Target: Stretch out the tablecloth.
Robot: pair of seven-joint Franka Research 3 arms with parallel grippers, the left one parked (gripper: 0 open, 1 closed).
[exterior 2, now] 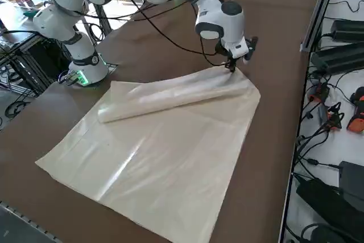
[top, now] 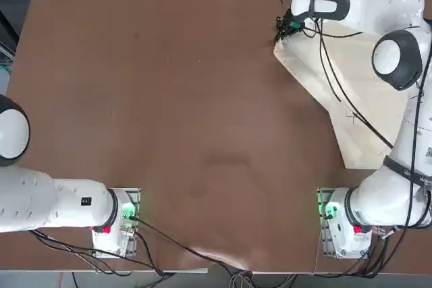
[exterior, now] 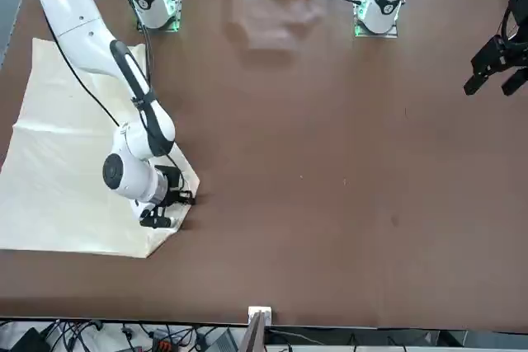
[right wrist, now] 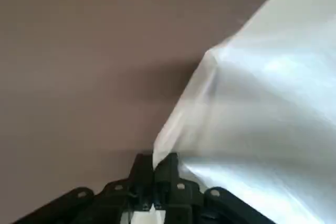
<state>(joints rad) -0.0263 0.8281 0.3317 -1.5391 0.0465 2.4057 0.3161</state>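
From the robot's left to its right, the tablecloth has yet to reach the left part or the middle of the brown surface (top: 169, 99); stretching it out looks only partly done. Farther right comes its slanting inner edge, with the right pincer (exterior 2: 232, 65) at the far corner, closed on a bit of the tablecloth (exterior 2: 165, 157); the wrist view shows the cloth gathered between the fingertips. Beside that edge, a long flap (exterior 2: 170, 98) lies folded back over the rest, so this side remains to be opened and drawn leftward. Beyond the flap, toward the robot's right, the cloth lies mostly flat, with faint creases and a shiny ridge, partly beneath the right arm (top: 378, 11). That portion seems largely spread. What is left, I judge, is unfolding the doubled strip, squaring the corners and smoothing out the wrinkles.
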